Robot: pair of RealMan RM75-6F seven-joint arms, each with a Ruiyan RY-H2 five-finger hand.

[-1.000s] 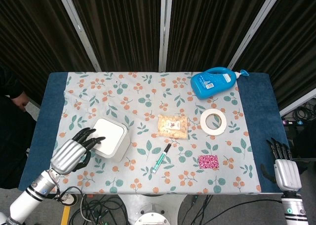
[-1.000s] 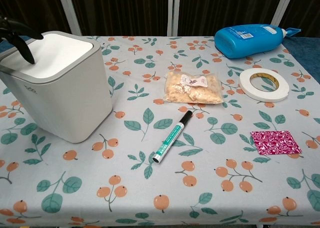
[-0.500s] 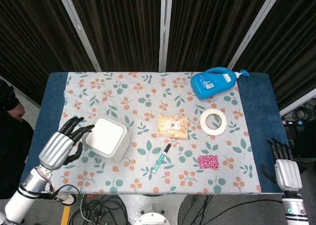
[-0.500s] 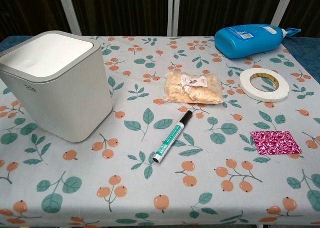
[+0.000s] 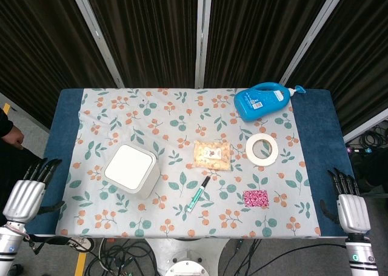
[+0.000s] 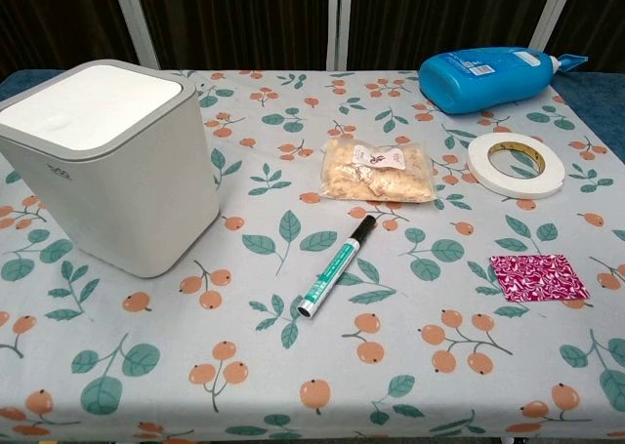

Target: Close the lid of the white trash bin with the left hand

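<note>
White trash bin (image 6: 112,166): bench (image 5: 310,142), eight o'clock sector. Lid (image 5: 129,167) flat, seated. Judged light, rigid, smooth plastic; press on the lid top, no grasp needed. Left hand (image 5: 24,197), right hand (image 5: 351,209): off-bench, fingers extended, empty.

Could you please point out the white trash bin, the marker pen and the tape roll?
white trash bin (image 6: 88,107), chest view, closed lid.
marker pen (image 6: 335,267), chest view, barrel.
tape roll (image 5: 262,148), head view, ring's left side.

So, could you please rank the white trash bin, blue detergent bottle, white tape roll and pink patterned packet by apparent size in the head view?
1. White trash bin
2. Blue detergent bottle
3. White tape roll
4. Pink patterned packet
</note>
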